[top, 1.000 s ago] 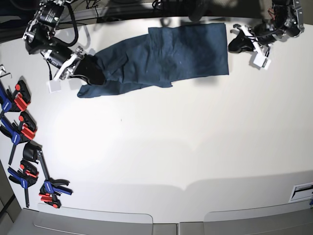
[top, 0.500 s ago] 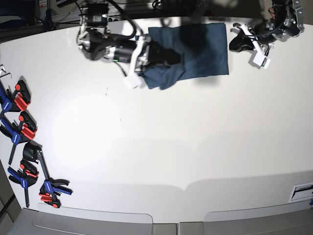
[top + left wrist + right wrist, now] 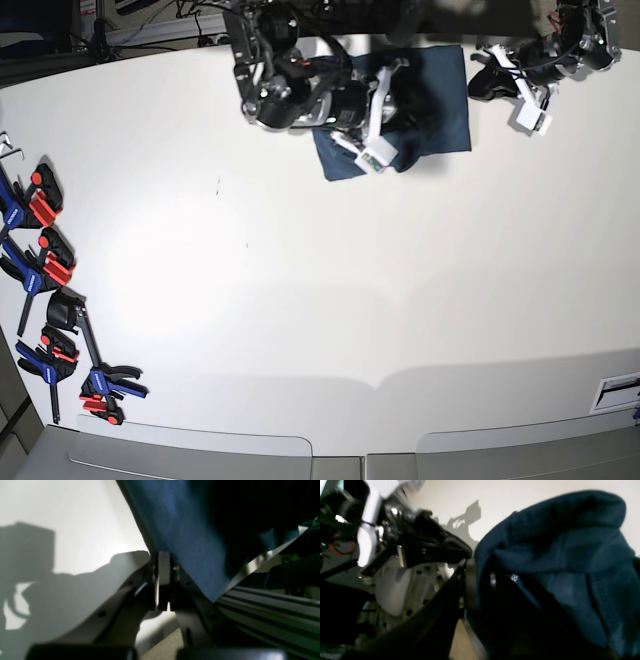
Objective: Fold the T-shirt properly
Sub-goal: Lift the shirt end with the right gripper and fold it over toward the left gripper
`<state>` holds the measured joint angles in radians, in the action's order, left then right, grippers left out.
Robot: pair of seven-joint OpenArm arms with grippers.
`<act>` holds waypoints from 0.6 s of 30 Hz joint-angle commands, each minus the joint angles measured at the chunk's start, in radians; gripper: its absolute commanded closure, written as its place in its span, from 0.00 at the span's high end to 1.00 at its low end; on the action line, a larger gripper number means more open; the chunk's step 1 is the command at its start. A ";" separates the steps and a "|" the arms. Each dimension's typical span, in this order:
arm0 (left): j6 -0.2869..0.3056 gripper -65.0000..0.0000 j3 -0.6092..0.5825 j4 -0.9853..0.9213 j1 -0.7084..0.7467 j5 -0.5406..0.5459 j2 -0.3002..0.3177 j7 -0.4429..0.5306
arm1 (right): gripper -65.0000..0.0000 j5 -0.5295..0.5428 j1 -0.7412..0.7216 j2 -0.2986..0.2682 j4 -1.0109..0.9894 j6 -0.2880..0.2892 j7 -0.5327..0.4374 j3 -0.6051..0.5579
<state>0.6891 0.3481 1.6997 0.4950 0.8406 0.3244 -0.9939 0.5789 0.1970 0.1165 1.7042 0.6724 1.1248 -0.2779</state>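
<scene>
at the far edge of the white table (image 3: 300,300), close to its back rim, the t-shirt (image 3: 440,110) lies as a dark navy bundle, already folded over on itself into a compact block. judging by the soft rolled hump and the stitched hem seen in the right wrist view, the cloth is light, limp and wrinkly: it will sag and drape from wherever it is pinched, and will not keep a crease unless laid down flat and smoothed. it looks neither slippery nor fragile, so a firm pinch on a doubled edge or a hem corner seems the best hold, since a single thin layer could slide free. the right gripper (image 3: 385,120) sits over the bundle with its claw nearly pressed together, pinching a fold of the navy cloth, which rises around its fingers (image 3: 470,585) in its own camera. the left gripper (image 3: 500,85) rests just beside the shirt's far side edge, its claw pressed fully together; in its wrist view the blue fabric (image 3: 187,542) lies right against the tips, but whether any cloth is caught between them i cannot tell.
</scene>
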 commanded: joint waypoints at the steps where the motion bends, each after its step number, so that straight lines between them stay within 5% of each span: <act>1: 0.009 0.00 0.005 0.014 0.002 0.024 0.010 0.016 | 0.00 0.019 -0.016 0.008 0.022 -0.004 -0.029 -0.020; 14: 0.009 0.00 0.005 0.014 0.001 0.024 0.008 0.019 | 0.00 0.000 -0.018 0.041 0.022 -0.008 -0.045 -0.095; 18: 0.009 0.00 0.005 0.014 0.002 0.024 0.008 0.020 | 0.19 0.021 -0.018 0.041 0.022 -0.008 -0.049 -0.096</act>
<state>0.6891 0.3481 1.6997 0.4950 0.8406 0.3241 -0.9936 0.5636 0.1883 0.1467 1.7042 0.6582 1.1027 -0.3706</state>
